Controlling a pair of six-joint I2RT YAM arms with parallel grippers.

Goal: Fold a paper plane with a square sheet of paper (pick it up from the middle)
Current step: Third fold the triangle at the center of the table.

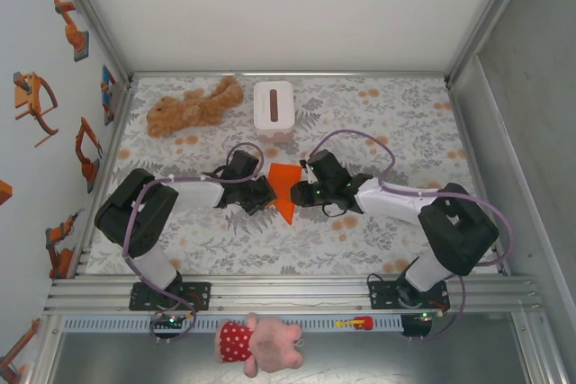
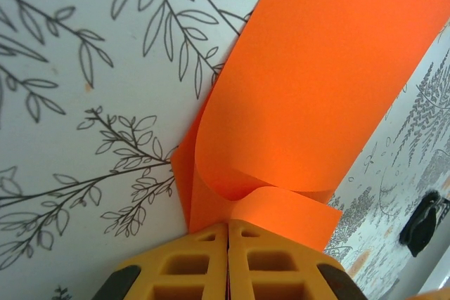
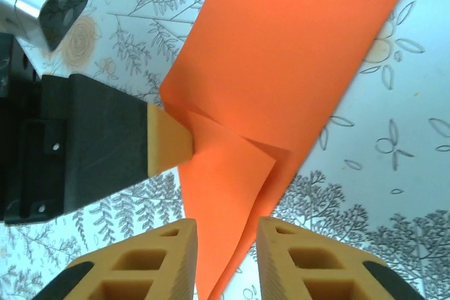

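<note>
At the middle of the table (image 1: 396, 123) sits the half-folded orange paper (image 1: 285, 188). My left tool (image 2: 227, 228) is closed on its edge, and my right tool (image 3: 226, 240) hovers partly open above it. A hard pull could tear or unfold it

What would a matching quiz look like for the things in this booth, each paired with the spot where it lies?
Things:
1. orange paper
2. white tissue box
3. brown teddy bear
4. pink plush toy

Places:
A. far left part of the table
B. off the table, on the metal ledge at the near side
C. middle of the table
D. towards the far edge of the table, about centre

Pairs: 1-C, 2-D, 3-A, 4-B.
</note>
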